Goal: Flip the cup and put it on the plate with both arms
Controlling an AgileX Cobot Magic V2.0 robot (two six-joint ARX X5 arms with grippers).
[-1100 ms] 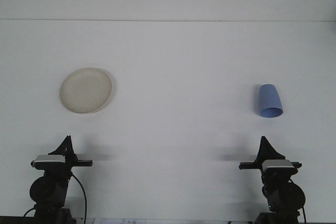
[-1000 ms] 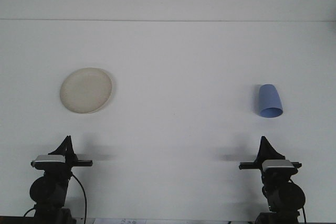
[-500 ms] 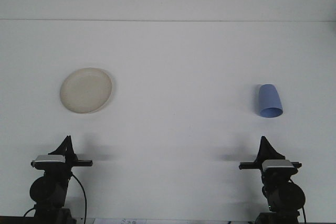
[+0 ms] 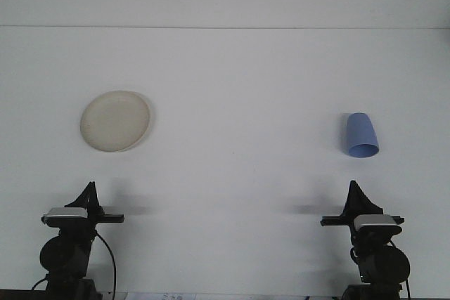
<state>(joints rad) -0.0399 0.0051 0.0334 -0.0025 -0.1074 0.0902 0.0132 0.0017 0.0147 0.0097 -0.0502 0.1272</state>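
A round cream plate (image 4: 115, 121) lies on the white table at the left. Far to the right rests a blue cup (image 4: 361, 135), its wide rim toward me and its narrow base pointing away. My left gripper (image 4: 90, 186) sits low at the front left, well short of the plate, its fingers together in one black point with nothing held. Below the cup and apart from it, my right gripper (image 4: 352, 185) is at the front right, also shut and empty.
The white table (image 4: 239, 103) ends at a far edge near the top of the view, against a white wall. A black cable (image 4: 110, 258) hangs from the left arm.
The right arm has shifted very slightly to the right. Plate, cup and left arm have not moved.
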